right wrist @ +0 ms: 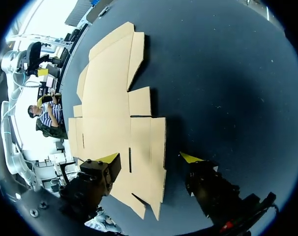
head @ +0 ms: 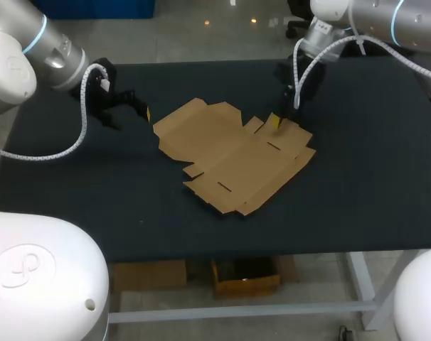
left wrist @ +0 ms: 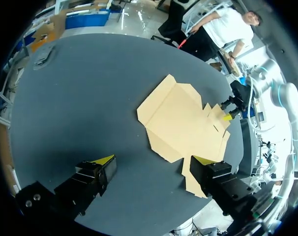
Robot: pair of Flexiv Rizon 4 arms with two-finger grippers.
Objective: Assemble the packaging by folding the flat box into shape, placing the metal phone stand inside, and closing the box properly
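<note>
The flat brown cardboard box blank (head: 233,153) lies unfolded in the middle of the black table. My right gripper (head: 278,122) hangs low over its far right flap. In the right wrist view this gripper (right wrist: 150,158) is open and straddles the flap's edge: one yellow fingertip (right wrist: 109,158) is over the cardboard (right wrist: 114,98), the other over bare table. My left gripper (head: 134,108) stands open just left of the blank, holding nothing; the cardboard (left wrist: 183,120) lies ahead of its gripper (left wrist: 154,160). A small grey object, likely the metal phone stand, shows near the table's far left corner.
The dark table (head: 358,185) has bare surface on all sides of the blank, widest at the left and right. A small grey object (left wrist: 41,56) lies near a far corner of the table in the left wrist view.
</note>
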